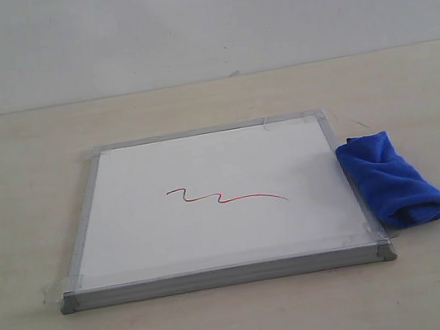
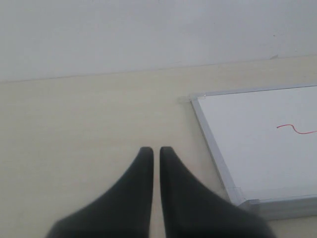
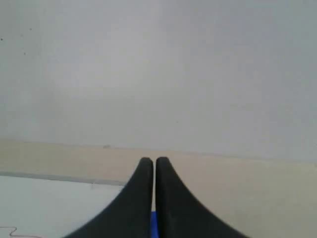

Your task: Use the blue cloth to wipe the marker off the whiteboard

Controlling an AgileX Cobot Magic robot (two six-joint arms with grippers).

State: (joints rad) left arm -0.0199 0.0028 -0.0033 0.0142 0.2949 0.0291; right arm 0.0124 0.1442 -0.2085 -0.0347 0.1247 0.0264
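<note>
The whiteboard (image 1: pixel 218 207) lies flat on the table, grey-framed with taped corners. A thin red wavy marker line (image 1: pixel 225 195) runs across its middle. The blue cloth (image 1: pixel 390 178) lies bunched on the table against the board's right edge. Neither arm shows in the exterior view. In the left wrist view my left gripper (image 2: pixel 156 151) is shut and empty above bare table, beside the whiteboard's (image 2: pixel 262 144) left corner, with the marker line's end (image 2: pixel 294 129) in sight. My right gripper (image 3: pixel 151 162) is shut and empty; a sliver of the blue cloth (image 3: pixel 153 225) shows below, between its fingers.
A light wooden tabletop (image 1: pixel 23 188) spreads around the board, ending at a pale wall (image 1: pixel 197 18) behind. In the right wrist view the board's far edge (image 3: pixel 59 178) lies beside the fingers.
</note>
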